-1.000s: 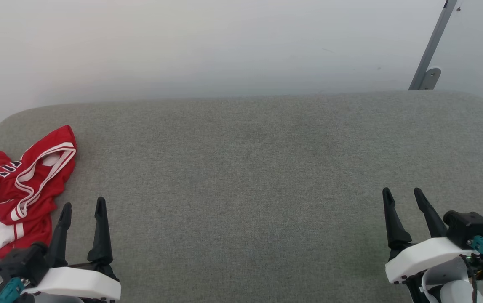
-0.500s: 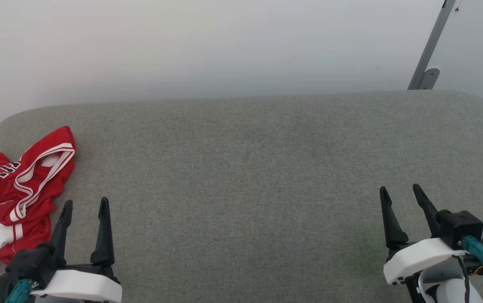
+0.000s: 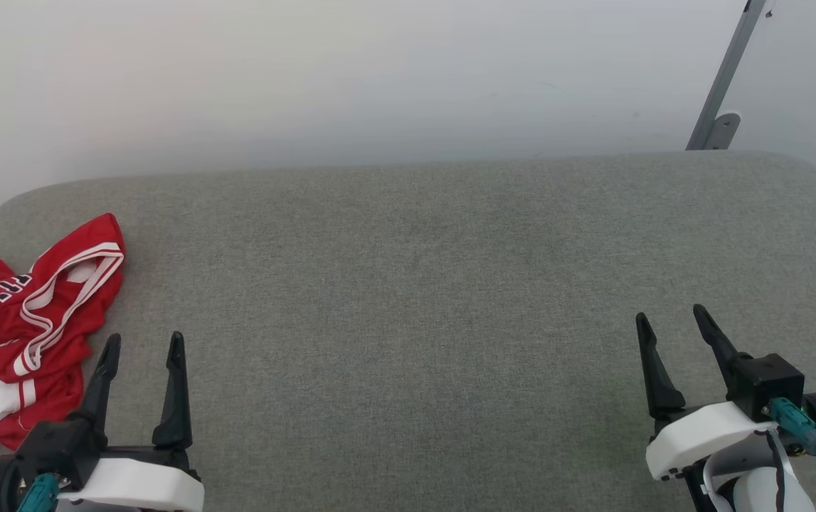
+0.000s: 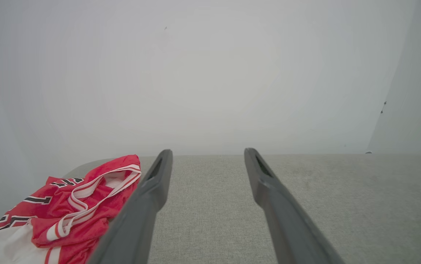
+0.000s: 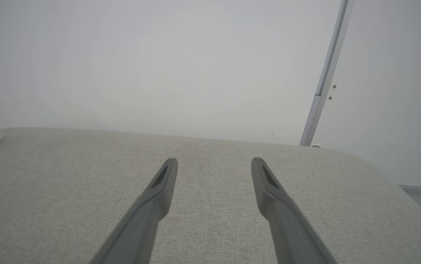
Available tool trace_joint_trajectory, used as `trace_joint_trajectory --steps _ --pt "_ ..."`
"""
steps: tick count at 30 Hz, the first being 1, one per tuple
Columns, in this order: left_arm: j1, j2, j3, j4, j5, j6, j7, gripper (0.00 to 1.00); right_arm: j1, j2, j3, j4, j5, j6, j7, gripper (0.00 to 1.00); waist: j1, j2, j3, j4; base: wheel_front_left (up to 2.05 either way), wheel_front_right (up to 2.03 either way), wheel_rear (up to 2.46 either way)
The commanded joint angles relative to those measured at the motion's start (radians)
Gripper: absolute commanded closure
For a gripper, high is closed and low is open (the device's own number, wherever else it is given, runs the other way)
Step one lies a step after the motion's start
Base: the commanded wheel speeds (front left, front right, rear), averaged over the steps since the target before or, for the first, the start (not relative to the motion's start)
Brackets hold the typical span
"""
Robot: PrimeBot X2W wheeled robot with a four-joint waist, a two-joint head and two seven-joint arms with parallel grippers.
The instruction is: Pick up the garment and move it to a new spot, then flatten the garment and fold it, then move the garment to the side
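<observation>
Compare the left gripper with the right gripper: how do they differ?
The left gripper is close beside the garment; the right gripper is far from it, over the cushion's other end. In the head view the left gripper leans slightly right, the right gripper leans left. Both are open and empty.

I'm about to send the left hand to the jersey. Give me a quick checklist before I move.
1. Left hand open and empty: ok.
2. Right hand open and empty: ok.
3. Garment in view, just left of the left hand: ok.
4. Garment flat: not ok, it lies crumpled.
5. Room on the grey surface between the hands for a new spot: ok.
6. Garment wholly on the surface: cannot tell, the head view cuts off its left part.
</observation>
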Motion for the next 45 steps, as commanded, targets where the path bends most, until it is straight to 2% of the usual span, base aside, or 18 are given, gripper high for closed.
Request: trace_joint_trajectory --steps 1,13,18,25,26,40,45 --pt "0.010 0.002 0.003 -0.001 0.010 -0.006 -0.006 0.00 -0.006 -0.002 0.002 0.001 -0.007 0.000 -0.009 0.00 0.0000 0.0000 0.000 0.000 0.00 0.00 0.00" --pt "-0.004 -0.009 0.012 0.022 -0.020 -0.018 -0.005 0.00 -0.001 0.003 0.004 -0.006 -0.017 0.000 -0.010 0.00 0.0000 0.0000 0.000 0.005 0.00 0.00 0.00" --pt "-0.014 -0.011 0.030 0.046 -0.044 -0.016 -0.005 0.00 0.000 0.003 0.018 -0.015 -0.019 0.000 -0.004 0.00 0.0000 0.0000 -0.006 0.043 0.00 0.00 0.00" --pt "-0.022 -0.001 0.063 0.069 -0.069 0.005 -0.005 0.00 -0.003 0.000 0.058 -0.016 -0.012 0.000 0.009 0.00 0.0000 0.0000 -0.020 0.155 0.00 0.00 0.00" --pt "-0.022 -0.001 0.063 0.069 -0.069 0.005 -0.005 0.00 -0.003 0.000 0.058 -0.016 -0.012 0.000 0.009 0.00 0.0000 0.0000 -0.020 0.155 0.00 0.00 0.00" --pt "0.000 0.017 0.115 0.067 -0.093 0.055 0.022 0.00 -0.055 0.001 0.184 0.023 0.027 0.000 0.017 0.00 0.0000 0.0000 -0.049 0.427 0.00 0.00 0.00" --pt "0.016 0.017 0.122 0.054 -0.103 0.066 0.029 0.00 -0.068 0.004 0.209 0.034 0.032 0.000 0.014 0.00 0.0000 0.0000 -0.049 0.498 0.00 0.00 0.00"
